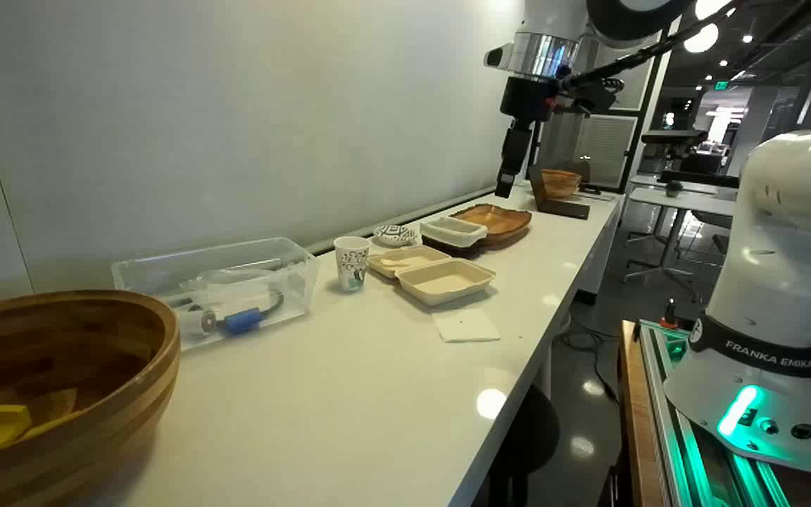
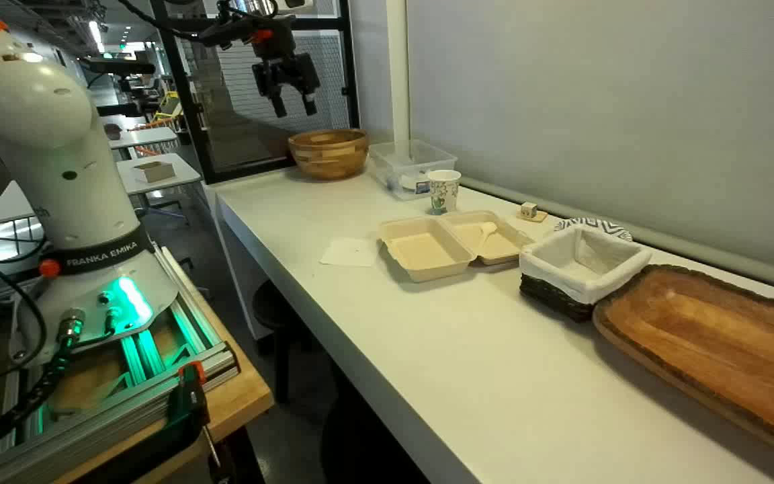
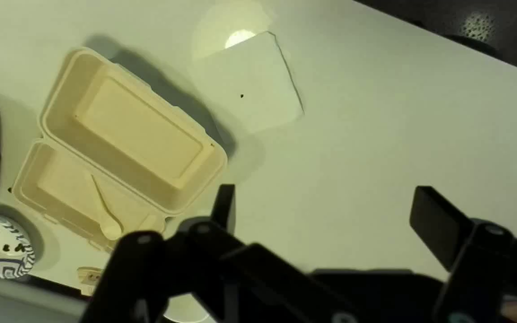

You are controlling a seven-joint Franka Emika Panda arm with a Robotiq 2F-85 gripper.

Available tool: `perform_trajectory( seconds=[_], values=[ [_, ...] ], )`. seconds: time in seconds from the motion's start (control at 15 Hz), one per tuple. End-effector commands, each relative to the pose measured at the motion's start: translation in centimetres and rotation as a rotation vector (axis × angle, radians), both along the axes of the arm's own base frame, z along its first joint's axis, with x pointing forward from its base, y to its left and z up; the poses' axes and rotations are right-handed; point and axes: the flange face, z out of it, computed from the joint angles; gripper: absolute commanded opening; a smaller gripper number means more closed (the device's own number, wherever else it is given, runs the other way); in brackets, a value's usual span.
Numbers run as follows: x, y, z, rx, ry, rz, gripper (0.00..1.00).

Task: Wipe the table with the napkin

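The table (image 1: 321,415) is a long glossy white counter, seen in both exterior views (image 2: 420,356) and in the wrist view (image 3: 375,125). The napkin (image 1: 467,327) lies flat on it beside the open food box, towards the counter's front edge. It also shows in an exterior view (image 2: 349,253) and in the wrist view (image 3: 258,85), with a small dark crumb on it. My gripper (image 1: 504,189) hangs high above the counter, pointing down, apart from the napkin. Its fingers are spread wide with nothing between them, in an exterior view (image 2: 295,109) and in the wrist view (image 3: 323,202).
An open beige food box (image 1: 444,282) holds a spoon. Around it stand a paper cup (image 1: 351,264), a patterned bowl (image 1: 395,235), a lined basket (image 2: 585,262) and a wooden tray (image 2: 729,336). A clear plastic tray (image 1: 236,282), wooden bowl (image 1: 67,366) and laptop (image 1: 553,201) stand farther off.
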Motion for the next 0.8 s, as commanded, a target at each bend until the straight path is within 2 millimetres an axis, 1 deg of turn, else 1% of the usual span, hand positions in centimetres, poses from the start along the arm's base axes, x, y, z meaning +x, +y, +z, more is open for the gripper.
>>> perform_trajectory(
  seconds=[0.0, 0.2, 0.33, 0.6, 0.73],
  values=[
    [0.0, 0.0, -0.2, 0.000, 0.006, 0.000, 1.00],
    [0.0, 0.0, -0.4, 0.000, 0.014, 0.000, 1.00],
    [0.9, -1.1, -1.8, 0.035, 0.029, -0.023, 1.00],
    [2.4, -3.7, -6.1, 0.119, 0.075, -0.109, 1.00],
    [3.1, -5.0, -9.0, 0.143, 0.099, -0.147, 1.00]
  ],
)
